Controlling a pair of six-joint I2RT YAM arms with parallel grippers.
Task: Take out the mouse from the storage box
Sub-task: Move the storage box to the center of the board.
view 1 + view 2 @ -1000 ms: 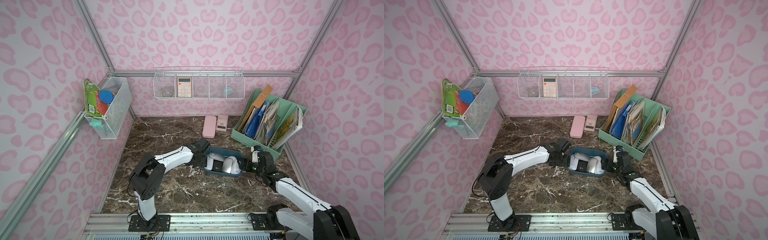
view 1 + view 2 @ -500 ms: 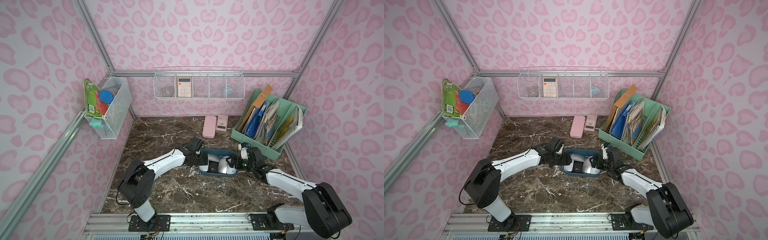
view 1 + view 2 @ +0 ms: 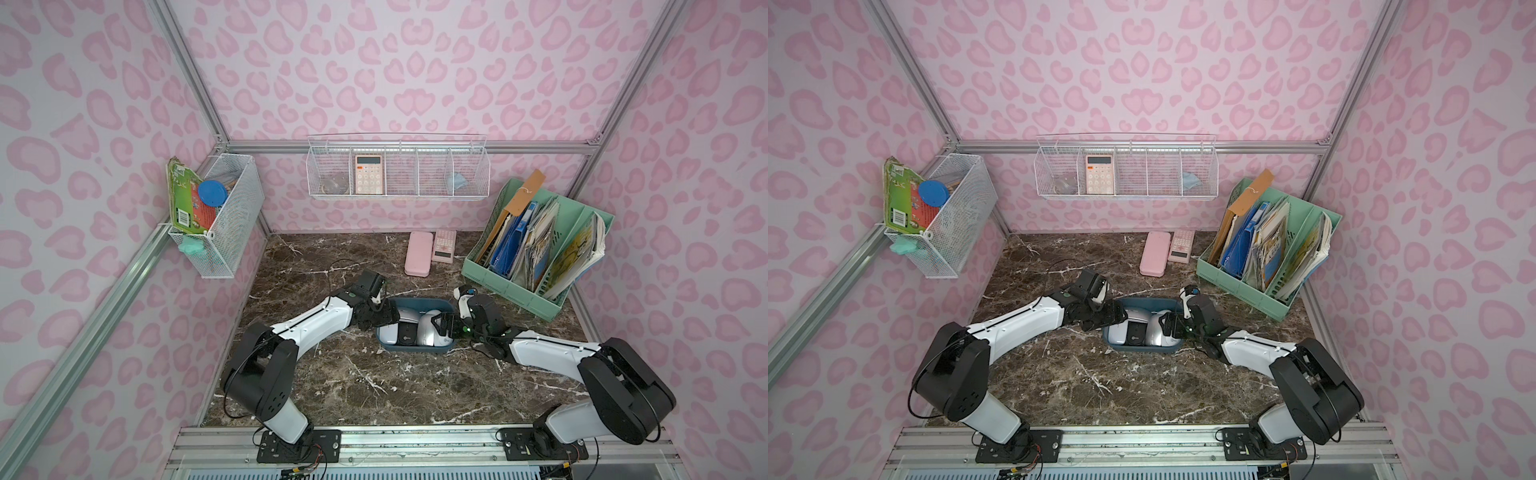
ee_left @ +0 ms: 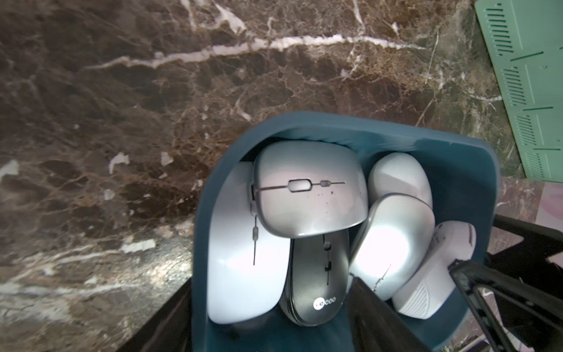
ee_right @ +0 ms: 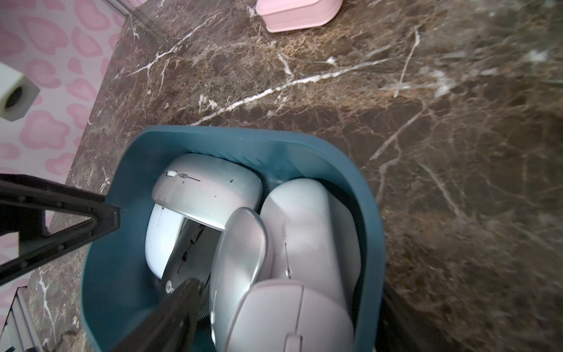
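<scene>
The storage box (image 3: 415, 350) (image 3: 1138, 350), a dark teal tub, sits mid-table holding several mice: white (image 4: 240, 253), silver (image 4: 307, 195) and black (image 4: 316, 274). My left gripper (image 3: 386, 318) (image 4: 271, 332) is open at the box's left end, with one finger outside the wall and one inside beside the black mouse. My right gripper (image 3: 441, 326) (image 5: 283, 329) is open at the right end. It straddles the wall and a pale mouse (image 5: 289, 317), beside a silver mouse (image 5: 240, 253) standing on edge.
A mint-green file rack (image 3: 536, 249) full of folders stands at the back right. A pink case (image 3: 419, 259) and a pink calculator (image 3: 444, 246) lie by the back wall. White wire baskets hang on the back wall (image 3: 398, 172) and the left wall (image 3: 216, 216).
The box has slid leftward across the table. My right gripper followed it from beyond its right end to over its right wall. My left arm drew back, its jaws narrowing slightly.
</scene>
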